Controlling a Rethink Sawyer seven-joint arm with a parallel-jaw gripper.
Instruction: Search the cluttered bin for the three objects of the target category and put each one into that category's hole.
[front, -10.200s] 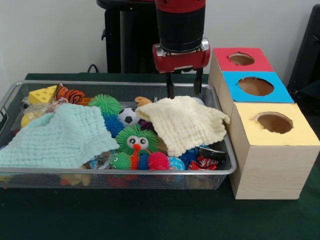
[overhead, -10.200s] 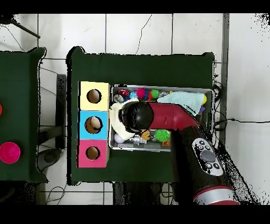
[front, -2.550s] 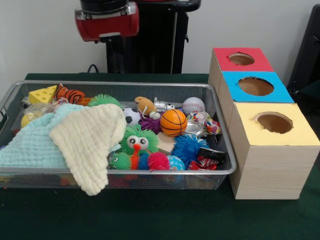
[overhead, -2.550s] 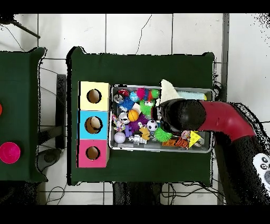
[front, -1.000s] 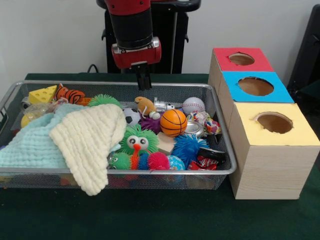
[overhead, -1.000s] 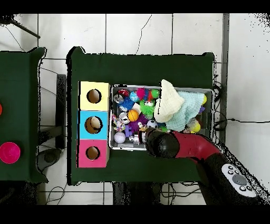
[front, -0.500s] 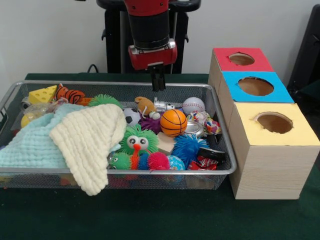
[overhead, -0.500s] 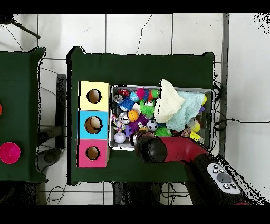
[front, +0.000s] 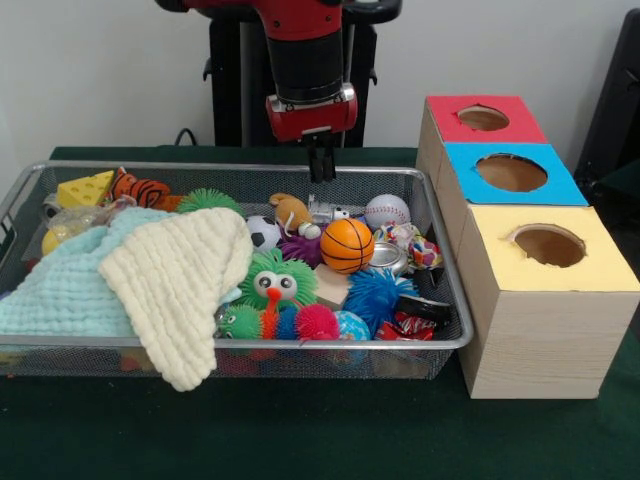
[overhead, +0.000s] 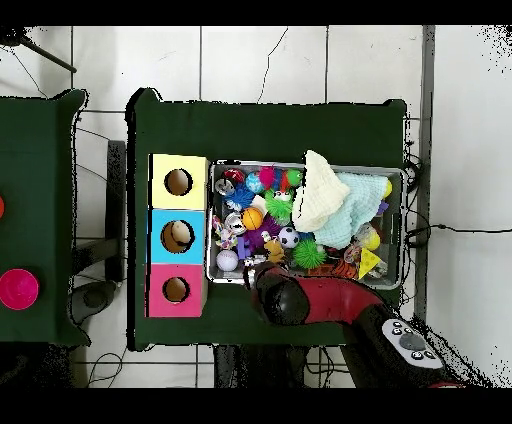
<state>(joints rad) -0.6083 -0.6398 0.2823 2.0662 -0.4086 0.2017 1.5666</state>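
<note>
Front view: red and black arm descending vertically from the top edge, wrist pointing straight down. End effector (front: 321, 165) hanging above the far rim of the wire bin (front: 300, 343), fingers pressed together into one narrow dark tip, holding nothing. Tip just behind a small silver toy (front: 322, 211) and a brown plush animal (front: 291, 213), apart from both. Orange basketball (front: 347, 245) near the middle of the bin, dark seam lines visible, resting against a blue spiky ball (front: 377, 293). White baseball (front: 386, 211) with red stitching behind it, toward the boxes. Small black and white football (front: 260, 233) left of the brown plush. Cream cloth (front: 180, 285) folded over a mint cloth (front: 65, 292) on the left side, one corner hanging over the near rim. Green spiky toy with eyes (front: 273, 281) beside the cream cloth. Yellow cheese wedge (front: 86, 188) in the far left corner. Three boxes in a row right of the bin: red-topped box (front: 484, 118), blue-topped box (front: 511, 172), yellow-topped box (front: 550, 248), each with one round hole. No readable writing anywhere.

Overhead view: arm (overhead: 335, 301) coming from the lower right, its head over the bin's lower edge. End effector hidden under the arm. Basketball (overhead: 252, 218) in the bin half nearest the boxes. Green worktop (overhead: 270, 130) under everything.
</note>
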